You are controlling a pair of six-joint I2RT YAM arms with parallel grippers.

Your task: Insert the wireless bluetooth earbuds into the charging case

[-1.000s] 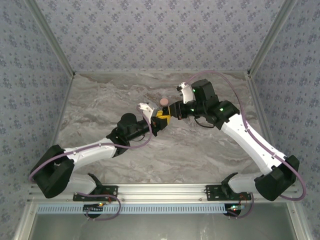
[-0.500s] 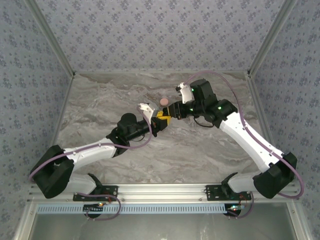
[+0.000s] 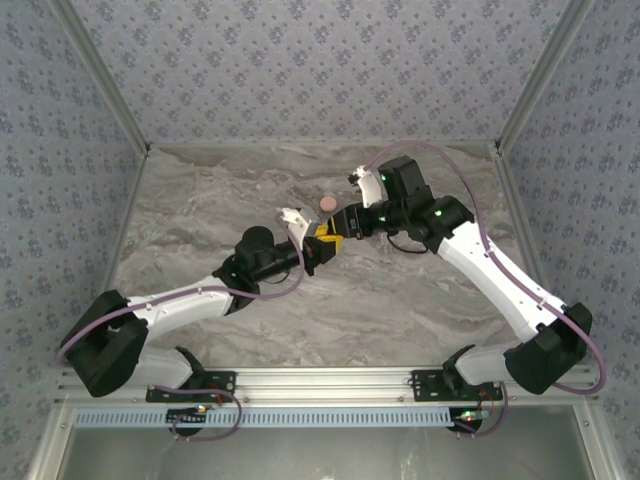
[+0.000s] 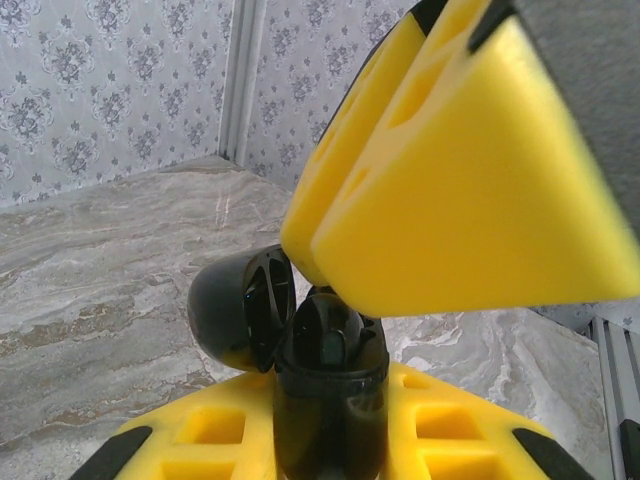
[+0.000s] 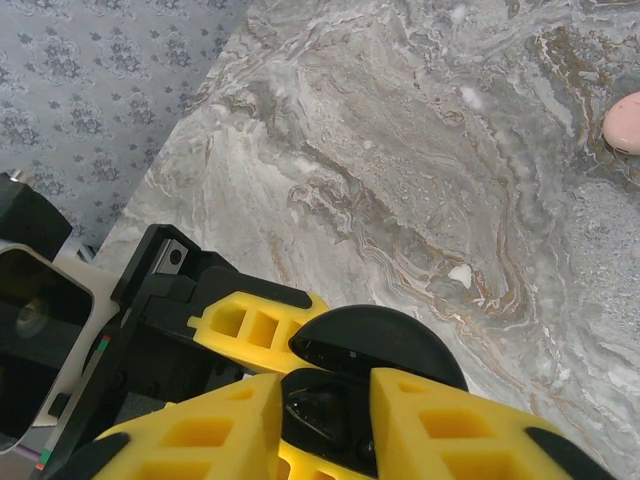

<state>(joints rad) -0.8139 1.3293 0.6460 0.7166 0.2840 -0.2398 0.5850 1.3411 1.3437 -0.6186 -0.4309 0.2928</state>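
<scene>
Left gripper (image 3: 316, 246) clamps open case (image 4: 330, 395) by its body. Right gripper (image 5: 322, 405) jaws narrow, contents unclear. Case likely light, slick, rigid.

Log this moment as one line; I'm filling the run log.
left end effector: shut on glossy black charging case, lid open | right end effector: over case mouth, grip unclear

**Three Cameras, One Meeting Point**

The top external camera looked down from above and behind the arm bases, distant enough to hold the whole marble table (image 3: 190, 210) and both arms. The left wrist camera sat very near, facing level across its yellow fingers (image 4: 445, 440) toward the wallpapered wall (image 4: 100, 90). The right wrist camera looked steeply down at the tabletop. Both wrist views shared the open black charging case (image 4: 330, 400), from opposing sides.
</scene>
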